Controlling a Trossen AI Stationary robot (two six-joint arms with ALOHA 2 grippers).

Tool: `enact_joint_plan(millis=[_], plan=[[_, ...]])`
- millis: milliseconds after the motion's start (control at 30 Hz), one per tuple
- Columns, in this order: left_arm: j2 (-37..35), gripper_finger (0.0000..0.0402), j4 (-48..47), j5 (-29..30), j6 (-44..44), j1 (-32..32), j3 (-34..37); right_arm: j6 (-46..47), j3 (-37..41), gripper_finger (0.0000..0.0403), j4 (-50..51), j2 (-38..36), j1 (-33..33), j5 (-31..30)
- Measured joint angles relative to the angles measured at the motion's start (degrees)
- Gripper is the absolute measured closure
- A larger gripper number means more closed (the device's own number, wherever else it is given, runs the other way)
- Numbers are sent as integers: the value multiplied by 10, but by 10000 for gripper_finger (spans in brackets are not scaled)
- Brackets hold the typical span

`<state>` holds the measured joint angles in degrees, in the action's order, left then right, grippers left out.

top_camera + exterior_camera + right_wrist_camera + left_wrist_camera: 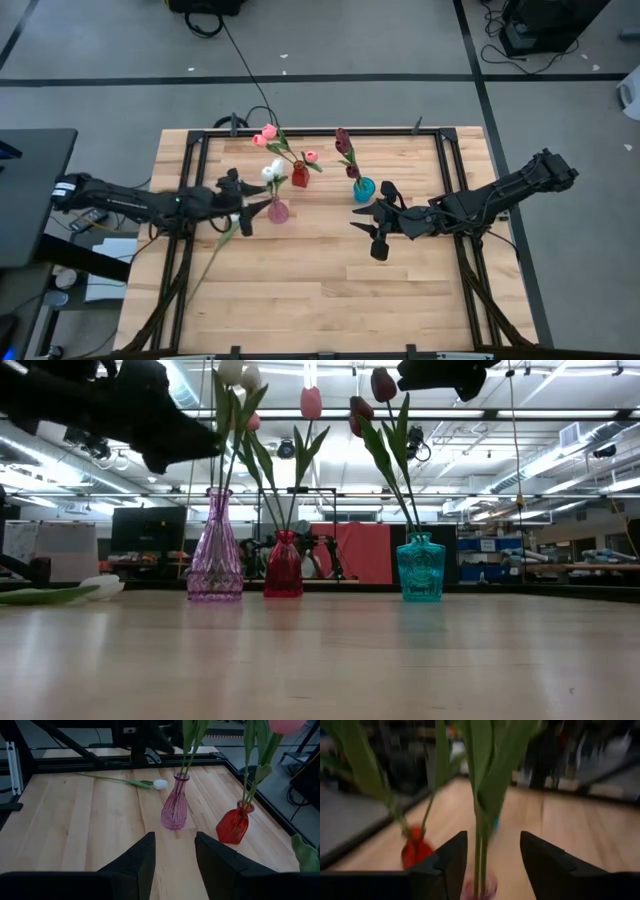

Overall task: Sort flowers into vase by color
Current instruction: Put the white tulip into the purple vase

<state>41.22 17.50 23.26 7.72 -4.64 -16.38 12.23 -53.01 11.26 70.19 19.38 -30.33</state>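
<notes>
Three glass vases stand at the table's far middle. A purple vase [278,211] holds white tulips [270,172]. A red vase [300,178] holds pink tulips [268,133]. A teal vase [364,189] holds maroon tulips [343,140]. Another white tulip [160,784] lies flat on the table left of the purple vase, its stem [205,265] running toward the near left. My left gripper [492,837] is open above the purple vase [479,889], one finger on either side of the green stems [480,855] without touching them. My right gripper [365,220] is open and empty, raised just near of the teal vase.
A black frame [195,140] runs round the tabletop's edges. The near half of the wooden table [320,300] is bare. In the low view the vases [283,565] stand in a row, with the lying tulip [100,588] at the left.
</notes>
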Motion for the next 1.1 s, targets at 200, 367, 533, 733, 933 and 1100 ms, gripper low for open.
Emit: enact_joint_plan(millis=[200,367,533,733,933,1100], plan=[[-23,203,-384,-71,131,0,-115,0,0,254,6,0,1,0],[-16,204,-605,-120,337,0,-147,3,0,254,8,0,1,0],[4,205,-684,-160,473,0,-116,9,0,254,8,0,1,0],[58,205,-682,-156,499,0,-94,9,0,254,8,0,0,0],[123,205,-682,-150,498,0,-94,9,0,254,8,0,-1,0],[175,205,-679,-136,490,0,-94,9,0,254,8,0,-1,0]])
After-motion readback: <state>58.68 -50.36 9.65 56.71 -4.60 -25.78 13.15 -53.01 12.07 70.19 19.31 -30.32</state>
